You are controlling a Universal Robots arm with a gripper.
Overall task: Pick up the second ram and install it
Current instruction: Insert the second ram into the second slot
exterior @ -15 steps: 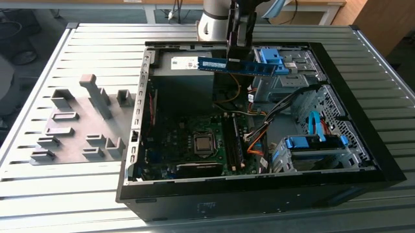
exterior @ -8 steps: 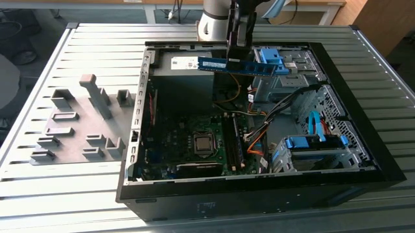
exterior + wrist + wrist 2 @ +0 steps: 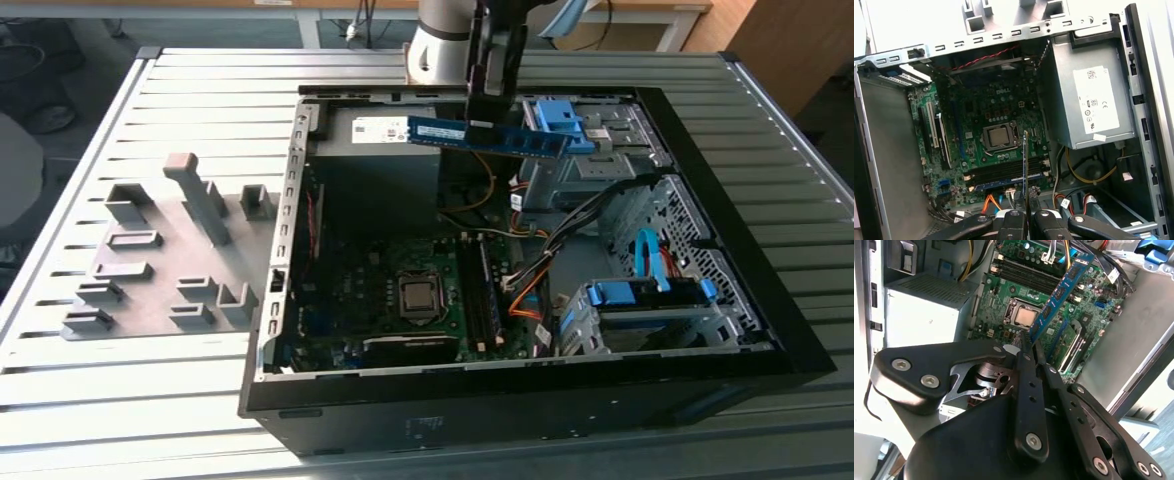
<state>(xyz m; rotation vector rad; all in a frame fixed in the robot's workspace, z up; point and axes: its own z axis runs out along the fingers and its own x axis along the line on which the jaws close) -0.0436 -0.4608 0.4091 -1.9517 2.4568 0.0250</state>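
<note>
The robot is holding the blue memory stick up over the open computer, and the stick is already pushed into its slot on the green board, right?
Not quite. The gripper does hold the blue memory stick over the open computer case, but the exterior view shows it up in the air, not yet in a slot on the green board.

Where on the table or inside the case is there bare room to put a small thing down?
Free: the slatted table in front of the grey holder blocks, and the strip at the exterior view's right of the case. Crowded: the motherboard, the cables beside it, the drive bays. The gripper holds the ram above the case.
</note>
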